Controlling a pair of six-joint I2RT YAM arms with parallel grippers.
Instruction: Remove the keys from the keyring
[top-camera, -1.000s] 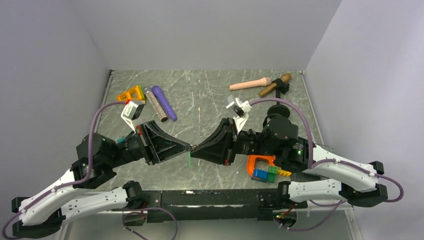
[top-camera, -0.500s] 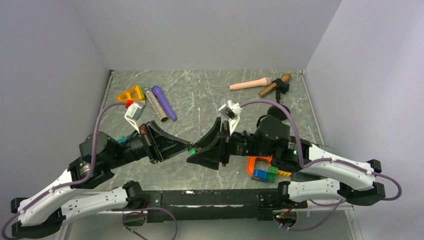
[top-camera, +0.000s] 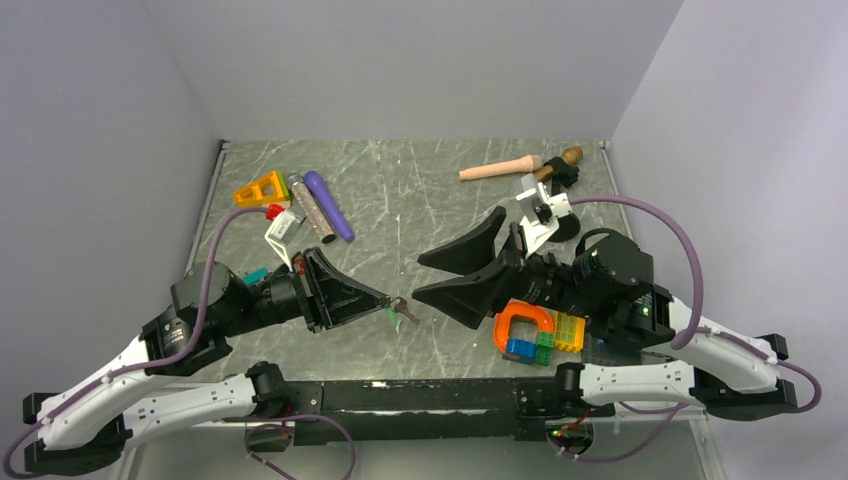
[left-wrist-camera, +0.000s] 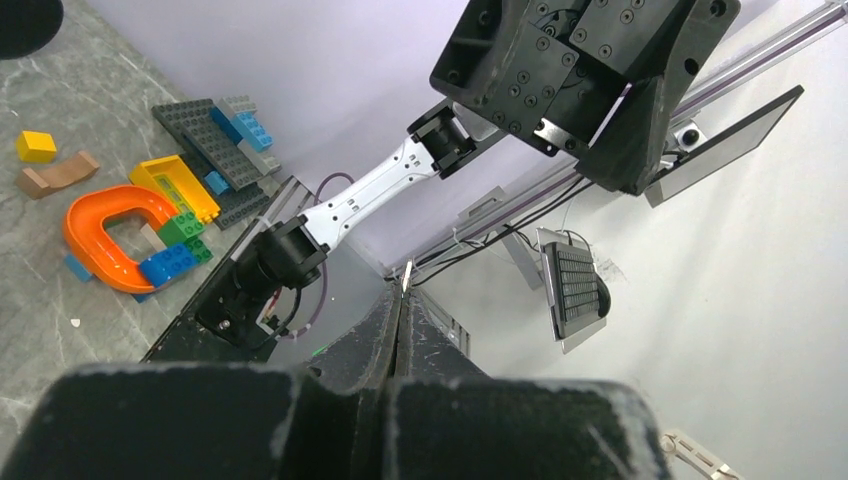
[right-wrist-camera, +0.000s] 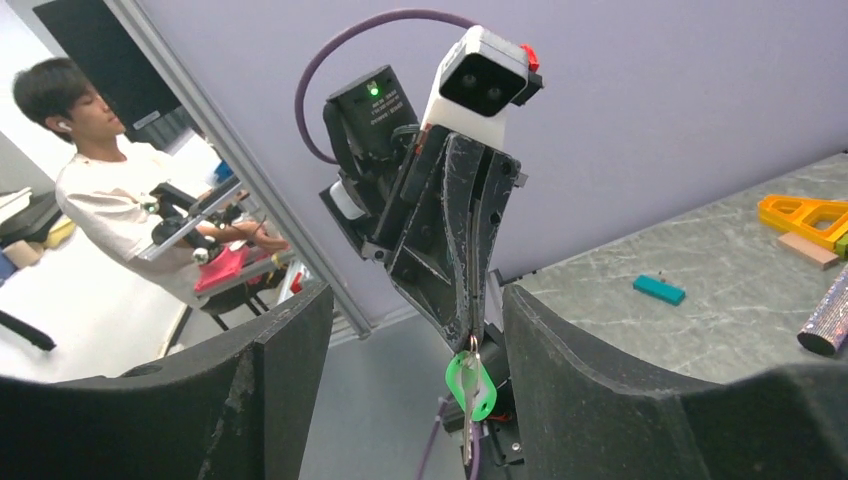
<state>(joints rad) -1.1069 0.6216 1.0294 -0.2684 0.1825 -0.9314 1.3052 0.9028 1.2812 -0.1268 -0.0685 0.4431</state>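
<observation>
Orange arch (top-camera: 515, 313) touching coloured bricks (top-camera: 568, 330); purple cylinder (top-camera: 330, 205) beside glittery tube (top-camera: 311, 210); orange triangle (top-camera: 250, 193) nearby.

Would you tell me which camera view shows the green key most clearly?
The right wrist view: the green key hangs large from the shut left gripper. The top external view gives only a green speck; the left wrist view hides it.

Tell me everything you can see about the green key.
The green key is a small, flat, bright green oblong that looks like plastic, with a hole near its top. It hangs in the air above the table from a thin metal ring, which is pinched at the tips of the shut left pincer. The open right pincer is not touching it.
</observation>
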